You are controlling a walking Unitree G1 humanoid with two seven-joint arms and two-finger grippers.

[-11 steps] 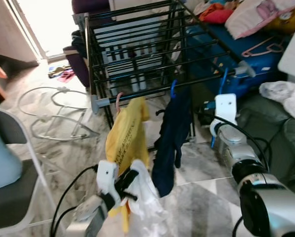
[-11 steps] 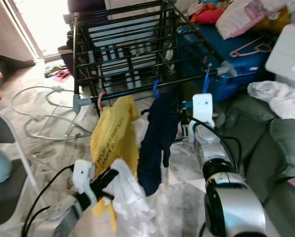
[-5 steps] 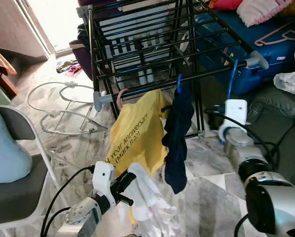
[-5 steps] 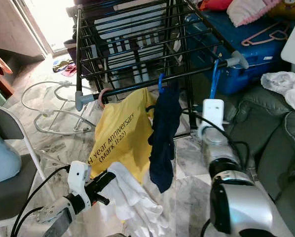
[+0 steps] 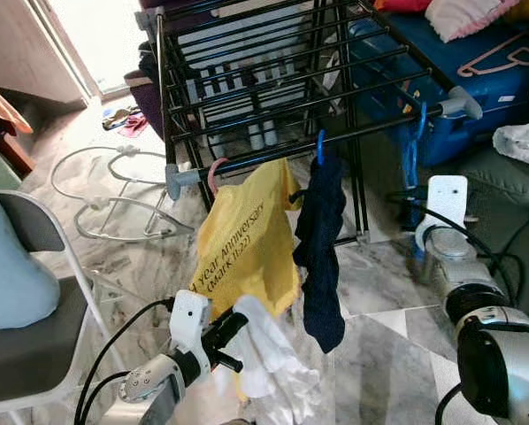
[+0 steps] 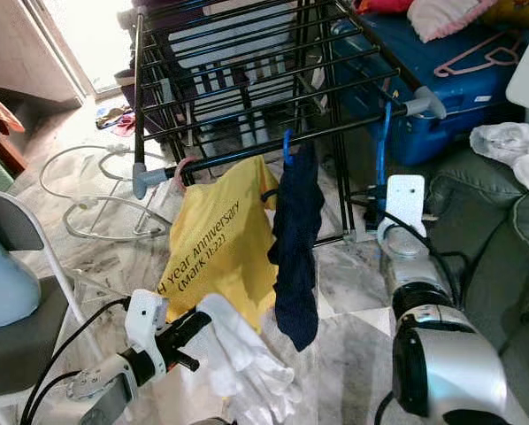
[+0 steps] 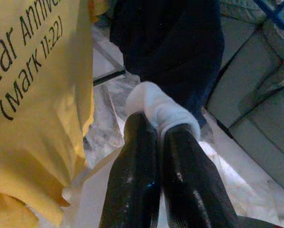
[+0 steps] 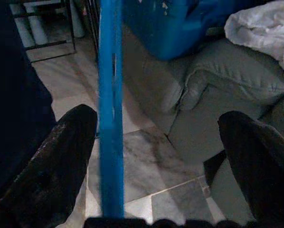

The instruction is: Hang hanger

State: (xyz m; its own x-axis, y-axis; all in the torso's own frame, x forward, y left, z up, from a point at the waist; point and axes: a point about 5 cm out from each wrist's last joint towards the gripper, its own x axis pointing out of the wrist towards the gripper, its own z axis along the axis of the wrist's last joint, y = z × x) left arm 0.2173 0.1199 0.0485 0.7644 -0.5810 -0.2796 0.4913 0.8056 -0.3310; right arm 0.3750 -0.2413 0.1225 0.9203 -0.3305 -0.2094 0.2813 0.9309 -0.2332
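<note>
One blue hanger (image 8: 110, 109) hangs vertical on rack rail (image 5: 371, 133) | right end effector (image 8: 156, 147) apart | left end effector (image 7: 154, 137) clamped on white cloth (image 7: 161, 109)

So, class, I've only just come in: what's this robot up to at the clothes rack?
It is hanging laundry on a black drying rack. The right gripper is open, with a blue hanger between its fingers, hooked over the rack's front rail. The left gripper is shut on a white garment, held low. A yellow shirt and a dark blue garment already hang there.
</note>
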